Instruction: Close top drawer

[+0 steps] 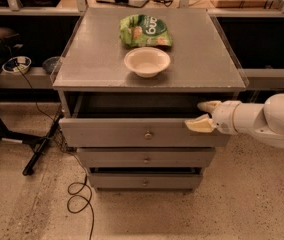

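Observation:
The top drawer [132,132] is a wide grey wooden box pulled partway out of the grey cabinet, with one small round metal knob [148,133] at the centre of its front. Its dark inside shows behind the front. My gripper [202,115] comes in from the right on a white arm [272,120]. Its cream fingertips [197,125] rest against the right end of the drawer front, near its top edge. One finger lies on the front, the other sits above it over the drawer opening.
Two narrower grey drawer fronts [146,158] sit below the top drawer. On the cabinet top [92,59] stand a cream bowl [147,61] and a green snack bag [145,31]. Black cables [80,196] lie on the speckled floor at left, beside a black stand leg [39,149].

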Controlling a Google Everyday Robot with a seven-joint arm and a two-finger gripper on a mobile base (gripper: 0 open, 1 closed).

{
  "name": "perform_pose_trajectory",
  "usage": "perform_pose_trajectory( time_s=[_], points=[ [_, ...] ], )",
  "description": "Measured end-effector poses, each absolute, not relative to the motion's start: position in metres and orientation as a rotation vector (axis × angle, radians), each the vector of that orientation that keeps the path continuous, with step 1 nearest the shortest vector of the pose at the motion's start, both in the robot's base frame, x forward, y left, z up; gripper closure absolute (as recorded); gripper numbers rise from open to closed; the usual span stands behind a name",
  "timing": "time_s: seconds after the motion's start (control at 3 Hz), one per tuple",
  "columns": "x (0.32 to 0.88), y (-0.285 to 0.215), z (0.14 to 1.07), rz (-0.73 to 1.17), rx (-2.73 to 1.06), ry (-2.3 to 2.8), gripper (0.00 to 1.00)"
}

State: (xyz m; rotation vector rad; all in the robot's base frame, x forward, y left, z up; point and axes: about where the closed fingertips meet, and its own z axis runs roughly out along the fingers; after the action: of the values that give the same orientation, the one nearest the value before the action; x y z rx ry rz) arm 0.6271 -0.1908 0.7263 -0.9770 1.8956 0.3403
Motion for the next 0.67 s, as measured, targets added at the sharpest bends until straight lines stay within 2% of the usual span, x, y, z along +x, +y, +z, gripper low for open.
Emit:
perform_pose_trajectory(
  time_s=[0.67],
  points=[
    [0.586,-0.193,0.734,0.345,-0.965,1.898,0.89]
  ],
)
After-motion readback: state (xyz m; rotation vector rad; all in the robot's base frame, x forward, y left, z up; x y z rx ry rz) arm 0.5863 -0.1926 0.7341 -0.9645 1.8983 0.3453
